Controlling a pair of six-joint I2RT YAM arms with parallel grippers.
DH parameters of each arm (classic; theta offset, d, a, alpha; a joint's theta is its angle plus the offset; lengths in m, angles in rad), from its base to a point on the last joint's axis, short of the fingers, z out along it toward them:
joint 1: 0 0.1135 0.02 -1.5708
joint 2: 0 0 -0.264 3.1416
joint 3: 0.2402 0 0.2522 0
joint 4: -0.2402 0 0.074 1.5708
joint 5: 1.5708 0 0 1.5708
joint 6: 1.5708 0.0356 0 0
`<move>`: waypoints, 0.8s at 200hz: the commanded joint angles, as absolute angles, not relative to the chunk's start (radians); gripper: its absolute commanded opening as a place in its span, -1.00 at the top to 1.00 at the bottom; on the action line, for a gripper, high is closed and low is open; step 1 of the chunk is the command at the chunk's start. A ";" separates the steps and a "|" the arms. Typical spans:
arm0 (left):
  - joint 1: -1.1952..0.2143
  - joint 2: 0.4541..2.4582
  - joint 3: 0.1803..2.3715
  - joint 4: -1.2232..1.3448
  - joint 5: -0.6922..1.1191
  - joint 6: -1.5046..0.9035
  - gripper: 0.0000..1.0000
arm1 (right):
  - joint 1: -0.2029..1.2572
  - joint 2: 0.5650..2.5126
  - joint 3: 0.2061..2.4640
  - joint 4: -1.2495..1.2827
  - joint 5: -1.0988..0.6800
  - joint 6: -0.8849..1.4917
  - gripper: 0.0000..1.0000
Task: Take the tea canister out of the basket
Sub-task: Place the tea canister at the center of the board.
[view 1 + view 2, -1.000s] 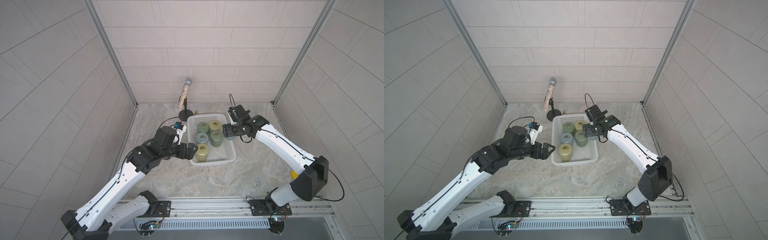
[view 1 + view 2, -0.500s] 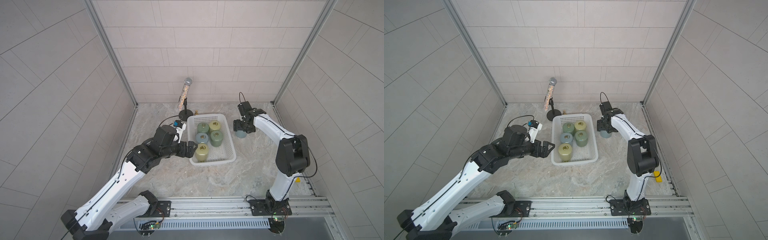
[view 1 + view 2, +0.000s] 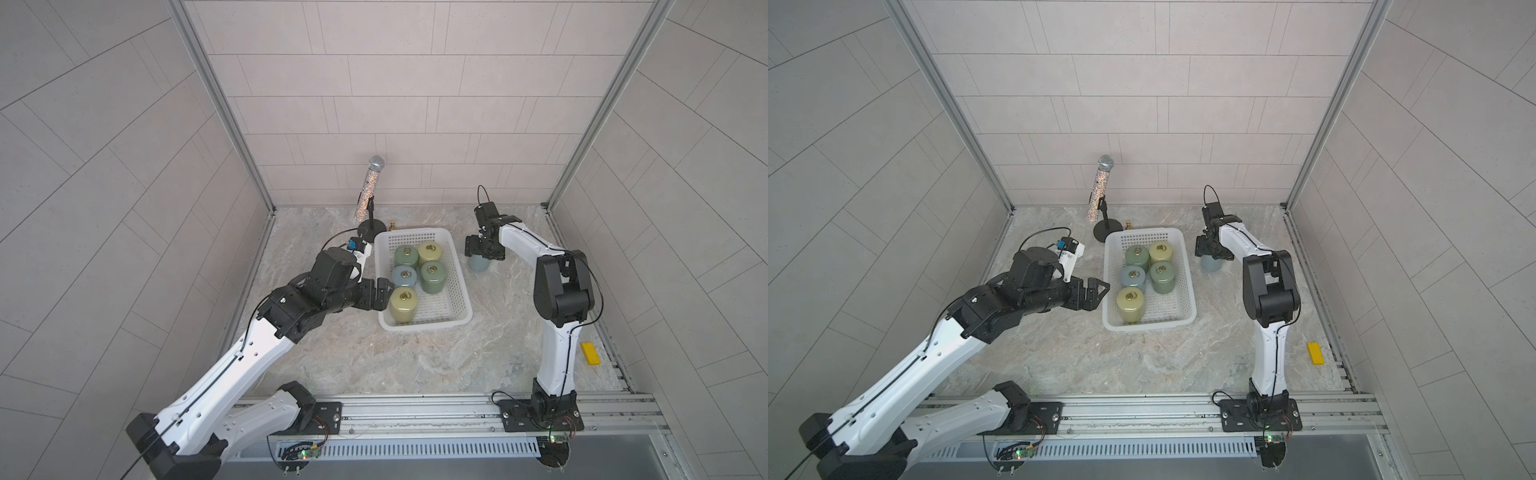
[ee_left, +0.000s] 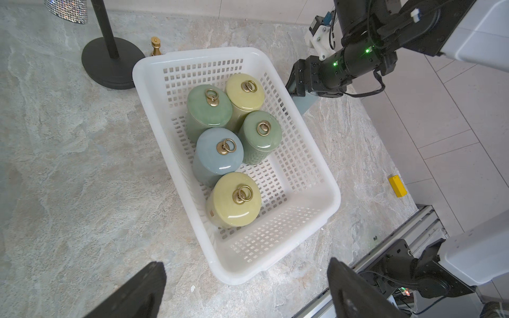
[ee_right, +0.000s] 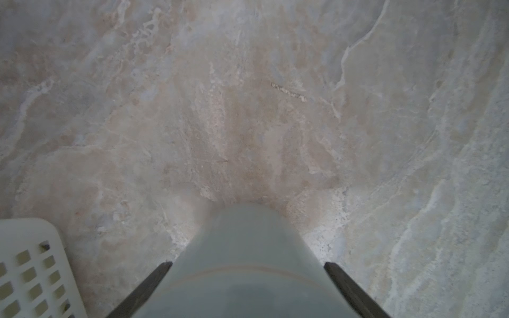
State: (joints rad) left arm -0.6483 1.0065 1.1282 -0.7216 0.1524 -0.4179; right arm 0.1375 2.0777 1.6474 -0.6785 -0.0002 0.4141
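Right of the basket (image 3: pixel 426 327), my right gripper (image 3: pixel 478 257) pinches one tea canister (image 5: pixel 248 242), already out; left gripper (image 3: pixel 1104 296) spread; five canisters (image 4: pixel 234 203) sit inside.

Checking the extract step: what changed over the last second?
Right gripper swung from the basket's right rim out to the table beside it, shut on the blue-grey canister; touchdown unclear. Left gripper, open at the basket's left side, the basket and its five canisters stayed put.
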 commanded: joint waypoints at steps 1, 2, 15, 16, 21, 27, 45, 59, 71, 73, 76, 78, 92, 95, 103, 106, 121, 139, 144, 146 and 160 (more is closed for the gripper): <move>-0.654 1.004 1.155 -0.710 0.131 -0.411 -1.00 | 0.134 2.080 1.678 -0.660 0.015 0.408 -0.65; -0.653 1.004 1.155 -0.710 0.132 -0.410 -1.00 | 0.134 2.080 1.678 -0.660 0.015 0.408 -0.65; -0.652 1.002 1.157 -0.710 0.133 -0.409 -1.00 | 0.133 2.088 1.674 -0.656 0.014 0.406 -0.65; -0.653 1.002 1.157 -0.710 0.133 -0.408 -1.00 | 0.133 2.088 1.674 -0.656 0.014 0.406 -0.65; -0.652 1.002 1.157 -0.712 0.133 -0.408 -1.00 | 0.133 2.090 1.674 -0.654 0.014 0.405 -0.65; -0.653 1.001 1.157 -0.713 0.133 -0.408 -1.00 | 0.133 2.091 1.670 -0.653 0.013 0.405 -0.65; -0.652 0.999 1.157 -0.716 0.132 -0.407 -1.00 | 0.133 2.091 1.660 -0.641 0.011 0.404 -0.65; -0.653 0.997 1.154 -0.718 0.133 -0.408 -1.00 | 0.133 2.094 1.659 -0.641 0.009 0.400 -0.74; -0.653 0.994 1.152 -0.719 0.133 -0.409 -1.00 | 0.133 2.090 1.657 -0.640 0.013 0.398 -0.79; -0.653 0.994 1.152 -0.721 0.133 -0.408 -1.00 | 0.133 2.089 1.656 -0.641 0.014 0.398 -0.79; -0.653 0.994 1.152 -0.721 0.133 -0.408 -1.00 | 0.134 2.088 1.657 -0.641 0.016 0.397 -0.81; -0.652 0.992 1.152 -0.721 0.133 -0.408 -1.00 | 0.133 2.087 1.657 -0.641 0.016 0.397 -0.81; -0.653 0.990 1.152 -0.723 0.133 -0.408 -1.00 | 0.133 2.079 1.658 -0.641 0.026 0.394 -0.86; -0.653 0.989 1.151 -0.724 0.133 -0.407 -1.00 | 0.134 2.077 1.658 -0.641 0.028 0.393 -0.87; -0.653 0.988 1.150 -0.725 0.131 -0.408 -1.00 | 0.133 2.073 1.660 -0.642 0.029 0.392 -0.89; -0.653 0.988 1.150 -0.725 0.130 -0.408 -1.00 | 0.134 2.071 1.660 -0.643 0.029 0.390 -0.90; -0.653 0.985 1.151 -0.732 0.127 -0.408 -1.00 | 0.132 2.056 1.664 -0.651 0.027 0.387 -0.99; -0.653 0.981 1.149 -0.738 0.117 -0.408 -1.00 | 0.133 2.017 1.659 -0.658 0.027 0.391 -1.00; -0.652 0.978 1.148 -0.738 0.114 -0.408 -1.00 | 0.133 2.004 1.655 -0.658 0.026 0.392 -0.99; -0.653 0.977 1.148 -0.739 0.113 -0.408 -1.00 | 0.133 1.995 1.653 -0.659 0.025 0.393 -1.00; -0.653 0.978 1.144 -0.741 0.111 -0.408 -1.00 | 0.134 1.955 1.642 -0.667 0.019 0.398 -1.00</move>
State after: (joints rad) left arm -0.6483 0.9955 1.1282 -0.7235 0.1299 -0.4179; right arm 0.1345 2.0731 1.6485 -0.6445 0.0078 0.3954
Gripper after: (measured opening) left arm 0.999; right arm 0.996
